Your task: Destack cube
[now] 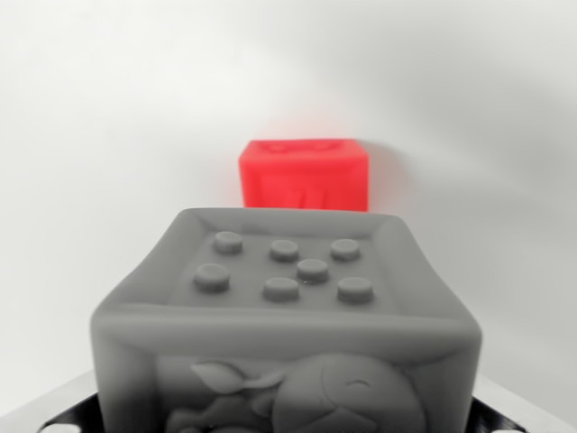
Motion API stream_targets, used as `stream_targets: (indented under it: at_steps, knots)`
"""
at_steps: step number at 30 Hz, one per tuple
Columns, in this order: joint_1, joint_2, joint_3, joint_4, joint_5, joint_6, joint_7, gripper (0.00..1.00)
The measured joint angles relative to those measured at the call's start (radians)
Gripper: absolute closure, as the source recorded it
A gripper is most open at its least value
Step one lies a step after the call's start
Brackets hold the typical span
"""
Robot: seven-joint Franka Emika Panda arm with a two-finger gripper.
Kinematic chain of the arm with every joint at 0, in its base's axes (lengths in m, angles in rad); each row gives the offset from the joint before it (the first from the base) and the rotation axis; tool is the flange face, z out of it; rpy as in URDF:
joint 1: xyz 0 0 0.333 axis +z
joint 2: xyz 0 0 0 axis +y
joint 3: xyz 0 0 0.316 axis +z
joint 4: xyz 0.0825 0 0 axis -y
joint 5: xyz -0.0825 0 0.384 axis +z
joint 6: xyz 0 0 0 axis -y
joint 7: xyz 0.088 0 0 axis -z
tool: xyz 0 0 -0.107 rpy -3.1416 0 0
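Behind grey cube (287, 311), red cube (305, 174), apart.

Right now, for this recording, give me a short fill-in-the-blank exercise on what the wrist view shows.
1. The grey cube nearest the camera has ____ round studs on its top face.
2. The cube behind it is ____ in colour.
3. Both cubes rest on a ____ surface.

Missing words: seven; red; white

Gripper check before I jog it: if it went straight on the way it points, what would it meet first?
Likely the grey cube, filling the near view; the red cube sits beyond it. The gripper itself is not clearly visible.
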Motion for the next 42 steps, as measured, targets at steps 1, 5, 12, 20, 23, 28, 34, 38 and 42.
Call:
stream_targets:
  at_steps: [1, 5, 12, 20, 23, 28, 34, 38, 42]
  knots:
    - [0.002, -0.002, 0.000, -0.004, 0.000, 0.002, 0.010, 1.00]
    - [0.009, -0.014, 0.000, -0.024, 0.001, 0.010, 0.048, 1.00]
    - [0.021, -0.028, 0.000, -0.052, 0.002, 0.025, 0.109, 1.00]
    - [0.035, -0.047, 0.000, -0.086, 0.003, 0.041, 0.183, 1.00]
    - [0.041, -0.053, 0.000, -0.097, 0.004, 0.047, 0.208, 1.00]
    - [0.050, -0.061, 0.000, -0.118, 0.005, 0.059, 0.256, 1.00]
    - [0.062, -0.077, 0.000, -0.145, 0.005, 0.071, 0.317, 1.00]
    - [0.070, -0.083, 0.000, -0.159, 0.006, 0.078, 0.354, 1.00]
    - [0.079, -0.092, 0.000, -0.177, 0.007, 0.086, 0.395, 1.00]
